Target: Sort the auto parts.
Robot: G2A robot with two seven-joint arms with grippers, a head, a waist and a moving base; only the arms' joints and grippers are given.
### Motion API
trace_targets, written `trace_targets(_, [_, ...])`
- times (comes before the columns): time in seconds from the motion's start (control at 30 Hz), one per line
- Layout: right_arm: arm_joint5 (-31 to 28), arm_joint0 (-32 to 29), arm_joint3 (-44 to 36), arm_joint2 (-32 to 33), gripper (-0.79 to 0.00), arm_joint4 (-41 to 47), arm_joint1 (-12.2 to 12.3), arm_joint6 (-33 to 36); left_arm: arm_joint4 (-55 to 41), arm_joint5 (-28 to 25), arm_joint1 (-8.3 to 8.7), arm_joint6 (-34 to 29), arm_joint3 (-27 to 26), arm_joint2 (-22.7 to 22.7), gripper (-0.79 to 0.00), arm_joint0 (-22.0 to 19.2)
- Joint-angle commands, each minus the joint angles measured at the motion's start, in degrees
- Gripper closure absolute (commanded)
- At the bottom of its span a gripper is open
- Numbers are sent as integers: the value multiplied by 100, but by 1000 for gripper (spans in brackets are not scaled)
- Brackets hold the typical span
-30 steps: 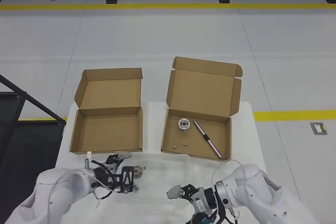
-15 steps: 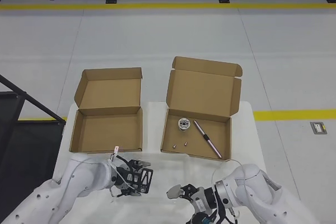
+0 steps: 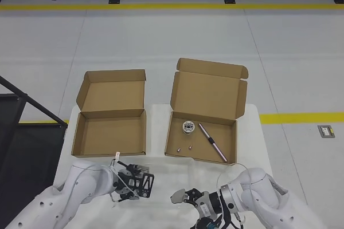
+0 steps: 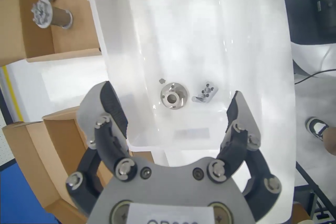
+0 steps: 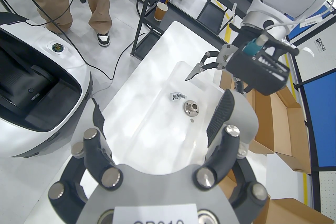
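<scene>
**Layout, top view, clock directions**

1. Table (image 3: 158,130): white, and it carries every item below.
2. Right box (image 3: 209,94): open cardboard, at 1 o'clock from the left gripper (image 4: 172,89). It holds the following:
   - a slim rod (image 3: 212,142) lying diagonally
   - a toothed round part (image 3: 187,126) at 10 o'clock from the rod
   - two small screws (image 3: 183,148) near the front wall
3. Left box (image 3: 109,134): open cardboard, at 11 o'clock from the left gripper.
4. Clear tray (image 4: 183,12): open-topped, on the table in front of the boxes, between the two grippers.
5. Left gripper: fingers spread wide, gripping nothing, held over one end of the tray.
6. Right gripper (image 5: 161,101): fingers spread wide, gripping nothing. It sits at about 4 o'clock from the left gripper and faces the tray's other end.

**Parts on the tray floor**

- The round metal flange (image 4: 173,99) lies flat with its bore up.
  - In the left wrist view it sits between the two open fingertips, clear of both.
  - It lies toward the left gripper's end of the tray.
- A small drilled bracket (image 4: 205,95) lies just beside the flange without touching it.
- A tiny loose piece (image 4: 162,81) lies just beside the flange on another side.

**Obstructions**

The tray's walls surround all three parts.
</scene>
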Motion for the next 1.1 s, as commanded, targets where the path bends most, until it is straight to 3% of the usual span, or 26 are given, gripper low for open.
trace_targets(0.0, [0, 0, 0, 0, -785, 0, 0, 0, -54, -9, -39, -242, 11, 92, -582, -59])
trace_targets(0.03, [0, 0, 0, 0, -785, 0, 0, 0, -110, -9, -58, -325, 29, 138, -523, -93])
trace_targets(0.13, [0, 0, 0, 0, -785, 0, 0, 0, -117, -9, -111, -679, 124, 299, -471, -236])
trace_targets(0.4, [0, 0, 0, 0, -785, 0, 0, 0, -322, 47, -368, -1145, 586, 686, -416, -620])
trace_targets(0.73, [0, 0, 0, 0, -785, 0, 0, 0, -244, 226, -804, -1578, 1213, 1185, -539, -993])
trace_targets(0.77, [0, 0, 0, 0, -785, 0, 0, 0, -253, 221, -844, -1588, 1278, 1216, -499, -1020])
trace_targets(0.8, [0, 0, 0, 0, -785, 0, 0, 0, -260, 201, -881, -1610, 1340, 1246, -400, -1050])
trace_targets(0.97, [0, 0, 0, 0, -785, 0, 0, 0, -322, 113, -1054, -1767, 1625, 1345, -533, -1170])
trace_targets(1.07, [0, 0, 0, 0, -785, 0, 0, 0, -359, 39, -1144, -1844, 1781, 1377, -499, -1229])
